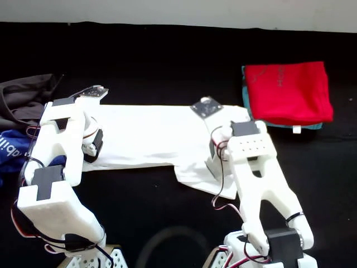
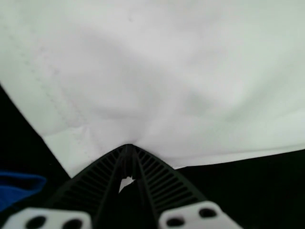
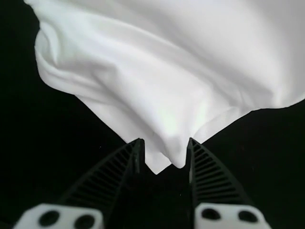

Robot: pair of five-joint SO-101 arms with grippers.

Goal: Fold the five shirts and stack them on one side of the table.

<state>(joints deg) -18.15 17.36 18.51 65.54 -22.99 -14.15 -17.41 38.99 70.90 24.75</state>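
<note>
Shirts, count: you have five on the black table, one each in white, red, teal, dark grey and blue.
White shirt: it lies mid-table as a long flat band of smooth thin cloth. A looser flap hangs off its near edge by your right arm.
Red shirt: folded to a neat rectangle at the far right of the table, with soft creases across its top.
Teal shirt: folded under the red one, so you see only a thin border of it.
Dark grey shirt: a crumpled heap at the left edge.
Blue shirt: bunched just in front of the grey heap.
Arms, count: two, in white plastic, each with black ribbed fingers.
Left gripper: its tips meet, pinching the stitched hem of the white shirt.
Right gripper: its fingers stand apart, with a corner of the white shirt drooping between them and not squeezed.
</note>
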